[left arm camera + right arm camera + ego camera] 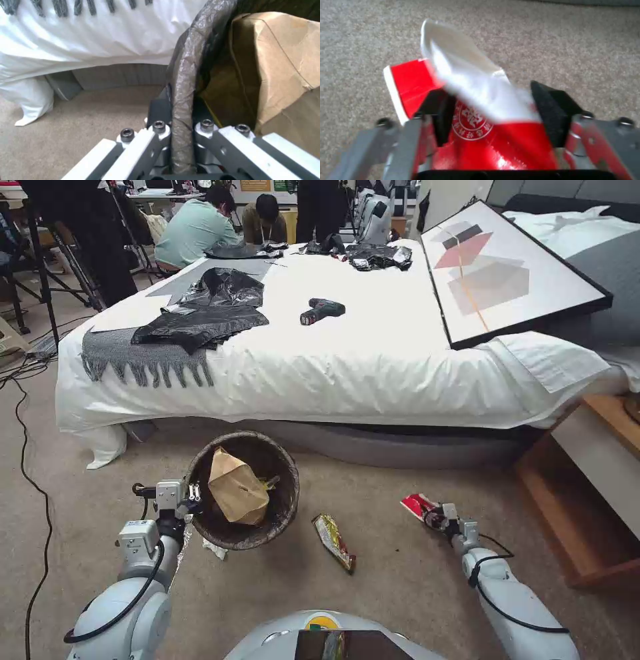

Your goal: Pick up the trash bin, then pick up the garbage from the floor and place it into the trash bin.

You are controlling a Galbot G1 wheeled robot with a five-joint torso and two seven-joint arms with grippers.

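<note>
The left tool (190,497) is clenching the bag-lined rim of the trash bin (283,513), one finger inside the rim and one outside, as the left wrist view confirms at the rim (182,105). The bin is sitting in front of the bed (373,367), on the robot's left side, mouth facing up toward the head cam. A brown paper bag (237,488) is already lying inside the bin.

The right tool (432,515) is closing on a red-and-white carton (417,505), pads still open around its flattened body. In the right wrist view the carton (480,105) is sticking out beyond the fingertips, white inner face up, long axis roughly in line w/ the tool. Judging by the head view, the carton is still lying on the carpet.

Key relation: the bin mouth is lying to the left of the right tool, w/ open carpet between. A yellow-and-red snack wrapper (335,542) is lying on the floor in that gap, nearer the bin, long axis running diagonally away from the robot. A crumpled white tissue (215,549) is lying on the carpet just beside the bin's near edge, next to the left arm.

Est. requirement for the coming move: leftward travel of the right tool until the carton is over the rim, approx. at the side opposite the left tool.
</note>
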